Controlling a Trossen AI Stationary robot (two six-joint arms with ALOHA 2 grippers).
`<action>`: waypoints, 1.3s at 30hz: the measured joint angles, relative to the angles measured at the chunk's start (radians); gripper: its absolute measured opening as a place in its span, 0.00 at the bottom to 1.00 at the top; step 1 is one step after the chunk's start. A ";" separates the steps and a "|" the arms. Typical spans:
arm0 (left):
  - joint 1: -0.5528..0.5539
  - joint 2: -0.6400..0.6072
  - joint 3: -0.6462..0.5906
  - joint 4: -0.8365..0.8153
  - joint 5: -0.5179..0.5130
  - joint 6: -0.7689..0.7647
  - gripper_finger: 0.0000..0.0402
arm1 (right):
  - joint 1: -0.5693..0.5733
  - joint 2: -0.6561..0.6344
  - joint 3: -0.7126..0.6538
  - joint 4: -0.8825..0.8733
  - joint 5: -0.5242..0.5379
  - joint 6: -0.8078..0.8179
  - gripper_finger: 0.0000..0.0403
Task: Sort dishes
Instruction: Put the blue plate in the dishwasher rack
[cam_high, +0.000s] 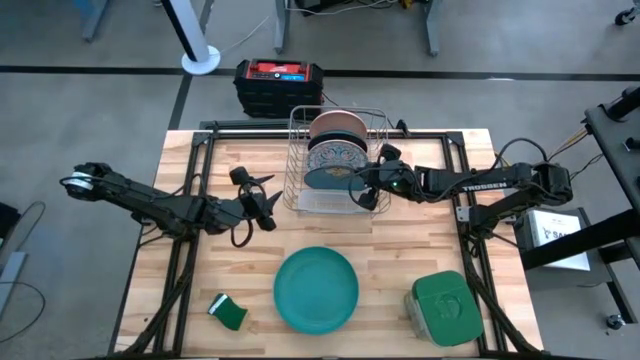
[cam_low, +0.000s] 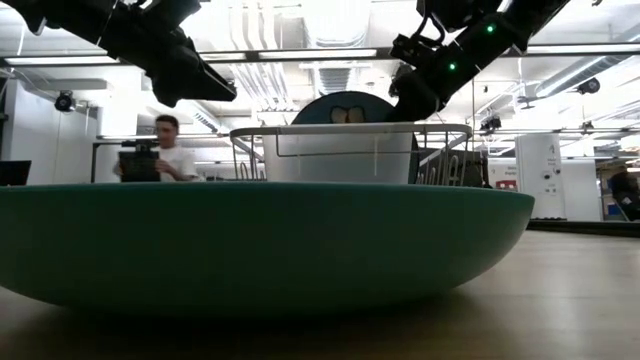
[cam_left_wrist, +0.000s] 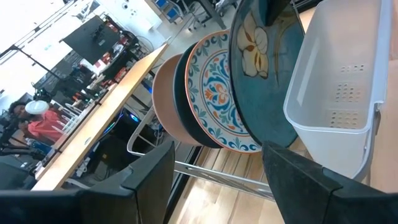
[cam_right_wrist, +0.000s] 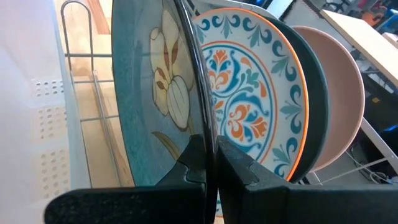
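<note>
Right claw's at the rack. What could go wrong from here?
1. The right claw is shut at the blue flower plate's thin rim; a pinch there could slip.
2. The plates stand packed; shifting it may knock the ornamented plate.
3. The left claw hangs open beside the rack; the arms might clash.

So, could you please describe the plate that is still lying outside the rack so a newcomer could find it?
Start at the wire dish rack at the table's far edge, then come straight toward the near edge. The bright teal-green plate lies flat there, alone; the other plates stand upright in the rack.
</note>
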 joint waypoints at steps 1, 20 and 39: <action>0.000 0.000 0.000 -0.005 0.000 0.000 0.58 | 0.000 0.000 0.000 0.000 0.000 0.002 0.00; 0.000 -0.009 0.050 0.018 0.000 0.015 0.58 | -0.017 0.000 -0.010 -0.003 -0.020 0.046 0.00; 0.000 -0.009 0.048 0.009 -0.001 0.004 0.58 | -0.050 0.000 -0.011 -0.003 -0.088 0.131 0.00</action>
